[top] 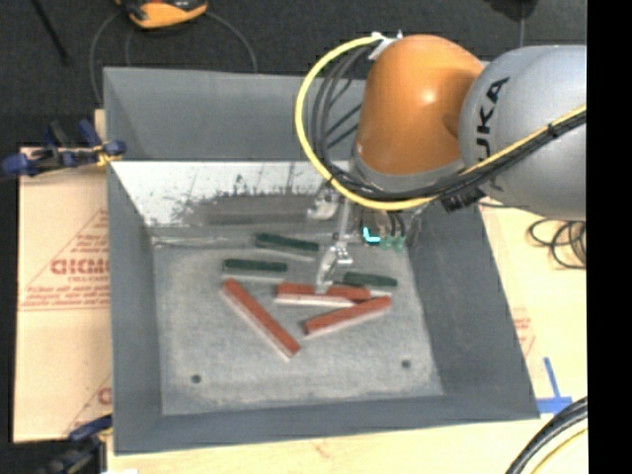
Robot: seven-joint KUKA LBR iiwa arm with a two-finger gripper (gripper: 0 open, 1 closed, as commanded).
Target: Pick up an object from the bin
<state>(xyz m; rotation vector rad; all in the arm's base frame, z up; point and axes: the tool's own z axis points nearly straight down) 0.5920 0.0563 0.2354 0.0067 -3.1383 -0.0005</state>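
- Where the arm point(538, 131) reaches in, its gripper point(332, 273) stands over a short red-brown flat stick point(312, 290) in the middle of the grey metal bin point(296, 378); open or closed cannot be told.
- Just beside it lie dark green flat sticks point(255, 265).

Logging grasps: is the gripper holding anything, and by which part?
Cannot be told. The gripper sits low over the middle red bar, nothing visibly lifted.

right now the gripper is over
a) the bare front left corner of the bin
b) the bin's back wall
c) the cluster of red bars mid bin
c: the gripper hangs right at a red bar in the mid-bin cluster, with the long red bar to its left.
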